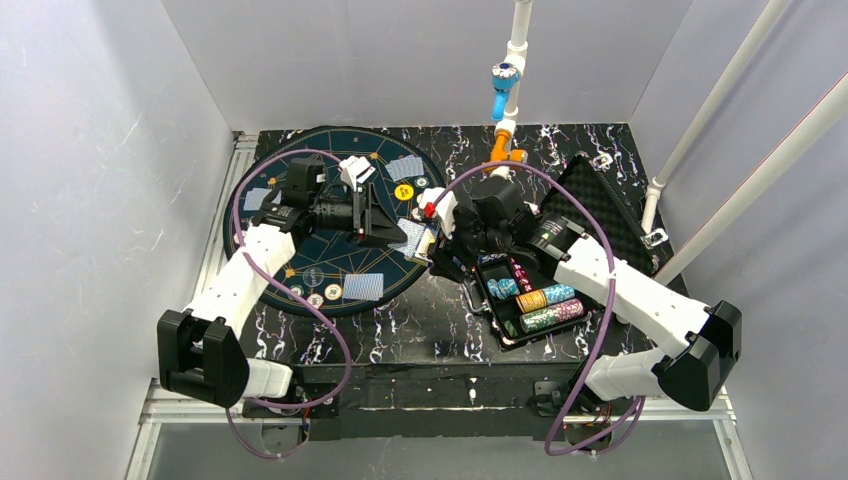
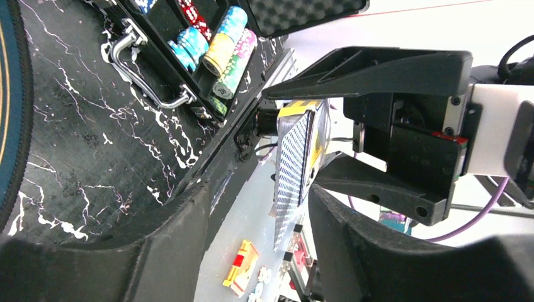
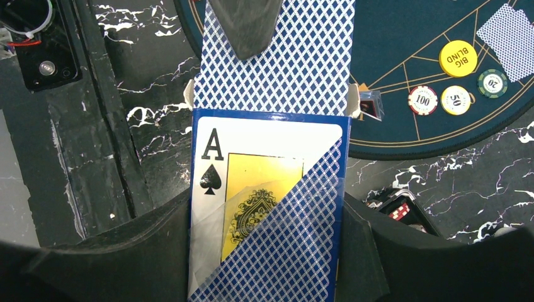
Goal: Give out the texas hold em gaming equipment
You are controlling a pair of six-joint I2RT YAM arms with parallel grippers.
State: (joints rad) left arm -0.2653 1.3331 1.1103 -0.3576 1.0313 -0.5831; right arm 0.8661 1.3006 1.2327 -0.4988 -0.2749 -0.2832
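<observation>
Right of the mat (image 1: 345, 268) sits the case (image 1: 600, 195), chips (image 1: 545, 297) inside. Over the mat's right edge, the right gripper (image 3: 267, 211) clamps the card box (image 3: 264, 182). The left gripper (image 2: 261, 189) gapes loosely around cards (image 3: 277, 69) poking out.

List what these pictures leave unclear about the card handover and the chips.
Whether the left gripper pinches the blue-backed cards: left wrist view, its blurred fingers cut off by the bottom edge.
Lower end of the ace-of-spades card box: right wrist view, cut off by the bottom edge, between fingers of the right gripper.
Values on the stacked chips in the black foam-lined case: top view, too small.
</observation>
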